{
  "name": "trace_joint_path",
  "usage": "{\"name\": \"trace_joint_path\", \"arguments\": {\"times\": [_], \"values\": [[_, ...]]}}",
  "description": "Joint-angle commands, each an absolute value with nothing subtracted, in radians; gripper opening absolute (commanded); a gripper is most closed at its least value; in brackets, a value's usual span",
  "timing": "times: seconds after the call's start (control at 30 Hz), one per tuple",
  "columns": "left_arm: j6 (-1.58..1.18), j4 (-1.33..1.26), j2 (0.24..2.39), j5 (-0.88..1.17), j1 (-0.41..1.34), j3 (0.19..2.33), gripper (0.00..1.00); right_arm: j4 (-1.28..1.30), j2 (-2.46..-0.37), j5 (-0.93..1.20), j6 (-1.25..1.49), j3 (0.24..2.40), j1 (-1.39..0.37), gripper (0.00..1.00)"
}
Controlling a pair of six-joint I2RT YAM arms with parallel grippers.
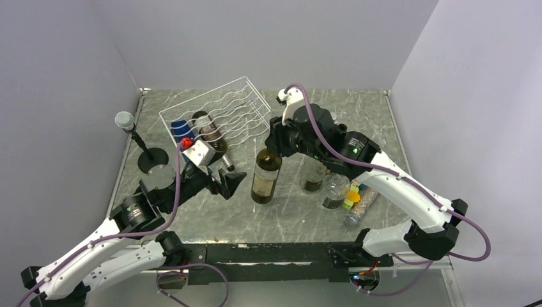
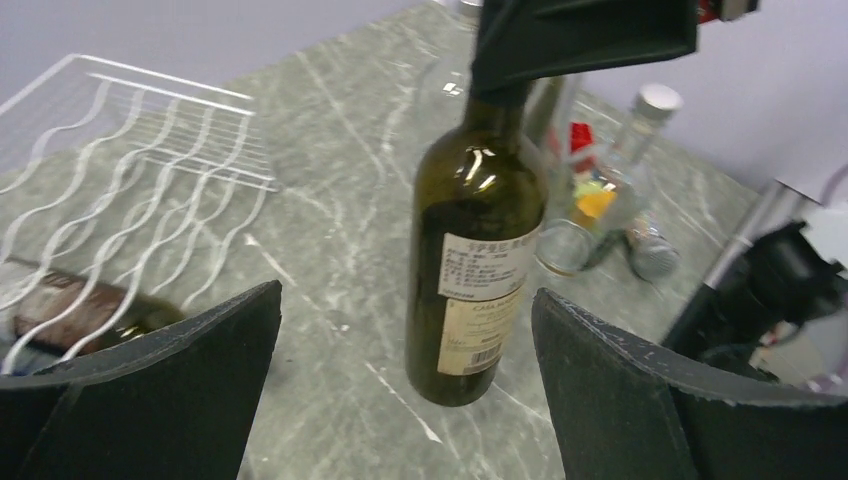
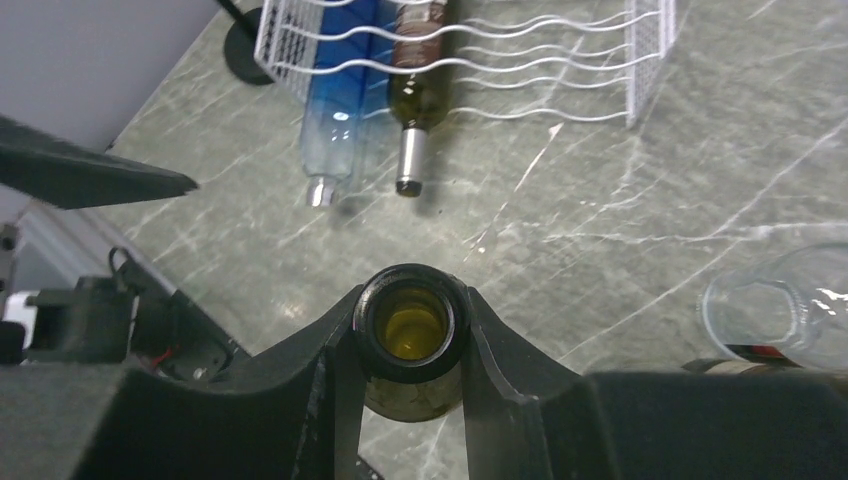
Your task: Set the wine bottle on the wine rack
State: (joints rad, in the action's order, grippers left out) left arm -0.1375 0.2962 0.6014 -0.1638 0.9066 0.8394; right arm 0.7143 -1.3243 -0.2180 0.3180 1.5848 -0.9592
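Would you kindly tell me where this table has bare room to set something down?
Bare table runs along the near edge, in front of the wine bottle, and at the far right corner beyond the right gripper. Crowded: right of the bottle, where glass jars and bottles cluster, and left, among the open left gripper, microphone stand and wine rack.

We're seeing a dark olive-green, cream-labelled wine bottle [image 2: 475, 230], a white wavy-wired wine rack [image 1: 224, 112], a blue bottle [image 3: 335, 100], and a grey, white-veined marble table [image 1: 364, 109].
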Motion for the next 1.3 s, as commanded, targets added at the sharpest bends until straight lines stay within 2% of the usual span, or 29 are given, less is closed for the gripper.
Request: {"name": "trace_joint_path", "arguments": {"times": [0.0,0.33,0.53,1.1,1.17,1.2,1.27], "values": [[-0.202,0.168,0.606,0.068,0.910,0.812,0.99,0.584,-1.223,-0.063,0.361,1.593,-0.963,0.00],[-0.340,0.047,0.592,0.148,0.910,0.629,0.99,0.548,-1.137,0.046,0.424,1.568,-0.963,0.00],[-0.382,-0.130,0.557,0.297,0.910,0.523,0.99,0.468,-1.083,0.115,0.465,1.528,-0.963,0.00],[-0.418,-0.323,0.717,0.440,0.910,0.483,0.99,0.278,-0.988,0.168,0.549,1.391,-0.963,0.00],[-0.415,-0.317,0.726,0.449,0.910,0.483,0.95,0.275,-0.975,0.162,0.548,1.383,-0.962,0.00],[-0.412,-0.294,0.733,0.442,0.910,0.495,0.89,0.277,-0.970,0.159,0.546,1.381,-0.962,0.00],[-0.401,-0.254,0.748,0.428,0.911,0.521,0.69,0.280,-0.960,0.156,0.543,1.375,-0.962,0.00]]}}
